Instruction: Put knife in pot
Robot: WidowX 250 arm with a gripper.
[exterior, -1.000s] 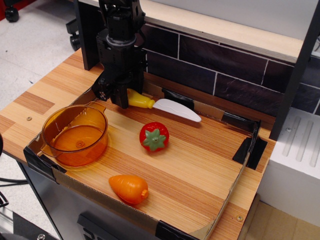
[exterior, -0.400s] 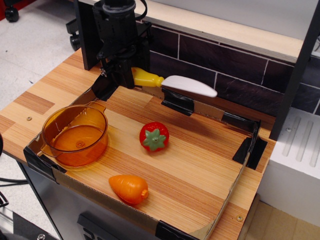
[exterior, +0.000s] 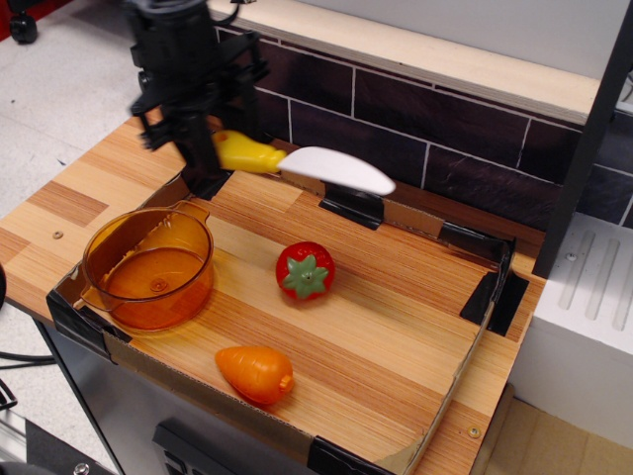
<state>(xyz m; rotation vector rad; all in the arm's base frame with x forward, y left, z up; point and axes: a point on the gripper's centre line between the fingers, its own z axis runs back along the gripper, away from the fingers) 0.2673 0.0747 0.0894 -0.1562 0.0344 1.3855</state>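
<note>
Orange and see-through, the pot (exterior: 148, 267) sits at the left end of the wooden surface (exterior: 396, 327), mouth up and with nothing in it that I can see. Above and a little behind it hangs the gripper (exterior: 198, 148), blurred with motion, closed on the yellow handle of the knife (exterior: 302, 163). The knife is up in the air, well clear of the surface, lying roughly level with its long axis running left to right: handle at the gripper, white blade sticking out to the right, away from the pot. That matters, I think, because the pot lies below and towards the front from the gripper, while the blade reaches out over the back of the tray. To my eye the whole knife has to come forward and down until it is over the opening, or the blade may catch the rim. Further right, the strawberry (exterior: 305, 269) and the carrot (exterior: 255, 373) rest apart from the pot, out of the way
</note>
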